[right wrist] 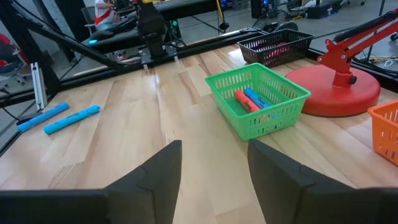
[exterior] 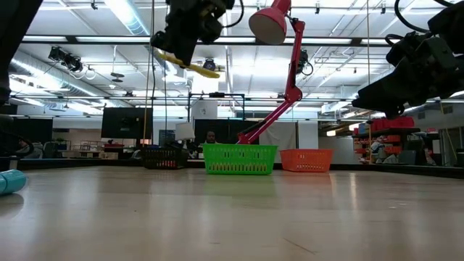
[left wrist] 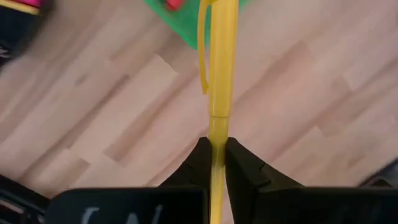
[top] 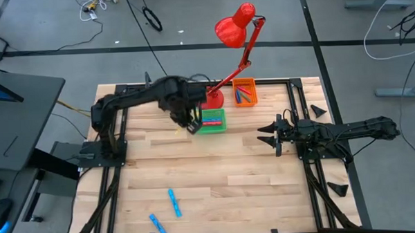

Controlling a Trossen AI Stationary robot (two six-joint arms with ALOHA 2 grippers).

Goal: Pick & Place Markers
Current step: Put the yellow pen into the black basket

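The left gripper [top: 192,126] pinched a yellow marker [left wrist: 221,74] above the green bin [top: 212,121] — the right gripper [top: 269,136] waited, fingers spread.

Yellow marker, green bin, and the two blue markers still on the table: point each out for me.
yellow marker [left wrist: 222,74]: left wrist view, mid-barrel, above the left arm's jaws shut on it.
green bin [right wrist: 268,117]: right wrist view, front mesh wall.
blue markers [top: 174,201]: high view, middle of the upper one.

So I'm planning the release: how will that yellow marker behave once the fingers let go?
The yellow marker looks stiff: it juts straight from the left gripper. Round and slim, it would probably roll on bare wood. Likely light; a narrow pinch carries it.
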